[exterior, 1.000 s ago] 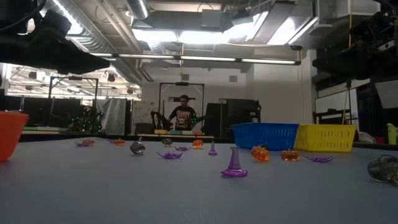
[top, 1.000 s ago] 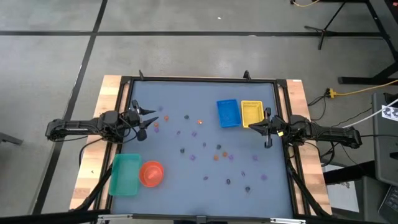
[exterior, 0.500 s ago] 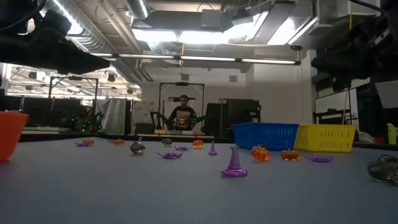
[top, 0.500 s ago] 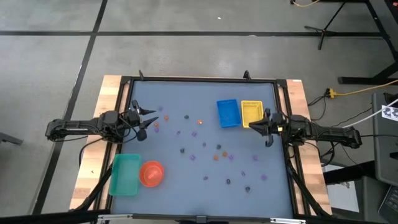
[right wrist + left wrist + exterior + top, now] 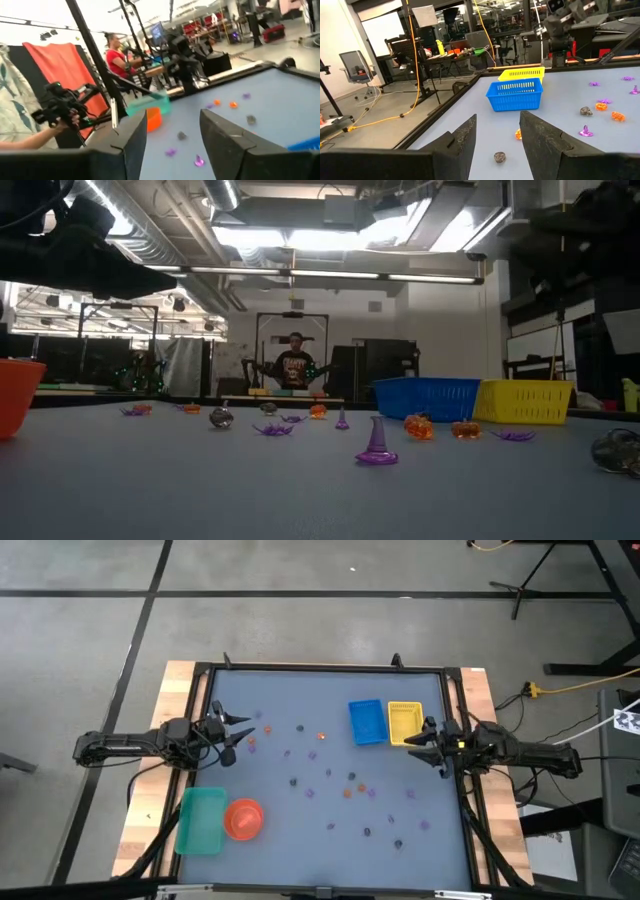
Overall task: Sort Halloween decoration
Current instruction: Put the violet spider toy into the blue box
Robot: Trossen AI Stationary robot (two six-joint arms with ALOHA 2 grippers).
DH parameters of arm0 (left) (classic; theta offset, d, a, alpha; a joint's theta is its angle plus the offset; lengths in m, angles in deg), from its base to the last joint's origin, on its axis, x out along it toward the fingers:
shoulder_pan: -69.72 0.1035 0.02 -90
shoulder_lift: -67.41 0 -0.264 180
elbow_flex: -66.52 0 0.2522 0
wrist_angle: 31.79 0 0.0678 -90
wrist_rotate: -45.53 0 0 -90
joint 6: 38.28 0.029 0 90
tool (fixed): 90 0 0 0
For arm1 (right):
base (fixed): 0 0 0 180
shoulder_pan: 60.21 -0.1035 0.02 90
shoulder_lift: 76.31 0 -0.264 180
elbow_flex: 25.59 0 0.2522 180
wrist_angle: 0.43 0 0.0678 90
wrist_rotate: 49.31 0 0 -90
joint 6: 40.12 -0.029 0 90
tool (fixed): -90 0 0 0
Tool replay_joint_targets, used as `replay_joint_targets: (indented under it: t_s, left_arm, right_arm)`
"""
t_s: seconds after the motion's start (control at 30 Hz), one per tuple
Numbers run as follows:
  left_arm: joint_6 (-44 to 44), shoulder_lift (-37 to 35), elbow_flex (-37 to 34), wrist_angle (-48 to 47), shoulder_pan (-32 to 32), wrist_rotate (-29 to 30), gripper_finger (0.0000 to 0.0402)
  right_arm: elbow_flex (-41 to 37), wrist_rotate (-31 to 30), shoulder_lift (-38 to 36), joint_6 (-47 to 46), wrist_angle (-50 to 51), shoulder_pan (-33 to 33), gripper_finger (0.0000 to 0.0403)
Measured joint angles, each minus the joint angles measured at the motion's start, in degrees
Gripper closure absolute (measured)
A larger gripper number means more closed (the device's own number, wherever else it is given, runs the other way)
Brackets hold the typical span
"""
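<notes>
The Halloween decoration lies as several tiny orange, purple and dark pieces scattered over the grey table's middle; in the low view they show as a row. None is between any fingers. My left gripper hovers open over the table's left part, pointing right; the left wrist view shows the gap between its fingers with nothing in it. My right gripper hovers open near the right edge, just near of the yellow tray, pointing left; its gap holds nothing either.
A blue tray and the yellow tray stand side by side at the far right. A green tray and an orange bowl stand at the near left. People are in the room beyond the table.
My right gripper has drawn back a little toward the table's right edge, risen and turned at the wrist. The pieces on the table lie where they were.
</notes>
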Motion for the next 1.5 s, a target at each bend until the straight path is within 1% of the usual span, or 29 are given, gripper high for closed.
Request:
replay_joint_targets:
  t_s: [0.1, 0.23, 0.5, 0.63, 0.73, 0.9, 1.03, 1.2, 1.3, 1.37, 1.5]
  left_arm:
    - [0.00, 0.00, -0.01, 0.00, -0.02, -0.02, 0.0264]
    - [-0.02, -0.01, -0.01, -0.01, -0.02, -0.02, 0.0264]
    - [-0.02, -0.02, -0.02, 0.00, -0.02, -0.02, 0.0264]
    - [-0.02, -0.02, -0.02, -0.02, 0.00, -0.02, 0.0264]
    - [-0.02, 0.00, 0.00, -0.02, -0.01, -0.01, 0.0264]
    - [-0.02, 0.00, 0.00, -0.02, -0.02, 0.00, 0.0264]
    - [-0.02, -0.02, -0.01, -0.02, -0.02, -0.02, 0.0264]
    - [-0.02, 0.00, -0.01, -0.02, -0.01, -0.01, 0.0264]
    - [-0.02, -0.01, -0.01, -0.02, -0.01, -0.02, 0.0264]
    - [-0.02, 0.00, -0.02, -0.02, -0.02, -0.02, 0.0264]
    - [-0.02, -0.01, -0.01, -0.02, -0.02, -0.02, 0.0264]
  right_arm:
    - [1.97, 2.74, 1.04, -0.42, 0.07, 0.00, 0.0223]
    - [3.83, 5.96, 4.09, -4.52, 0.10, -0.01, 0.0230]
    - [4.39, 11.07, 15.08, -13.75, 0.43, -0.21, 0.0238]
    - [4.43, 11.13, 20.36, -15.85, -0.37, -3.91, 0.0238]
    - [4.45, 9.01, 23.89, -17.41, -2.50, -8.71, 0.0238]
    - [4.48, 2.01, 28.30, -17.55, -3.10, -17.28, 0.0238]
    - [4.48, -2.55, 31.09, -18.25, -3.08, -22.66, 0.0238]
    - [5.85, -4.82, 32.84, -20.64, -1.70, -27.31, 0.0238]
    - [10.57, -6.44, 33.54, -20.68, 2.93, -29.39, 0.0238]
    - [15.48, -8.47, 34.16, -20.62, 8.71, -30.74, 0.0238]
    - [26.79, -15.44, 37.41, -20.34, 27.40, -33.67, 0.0238]
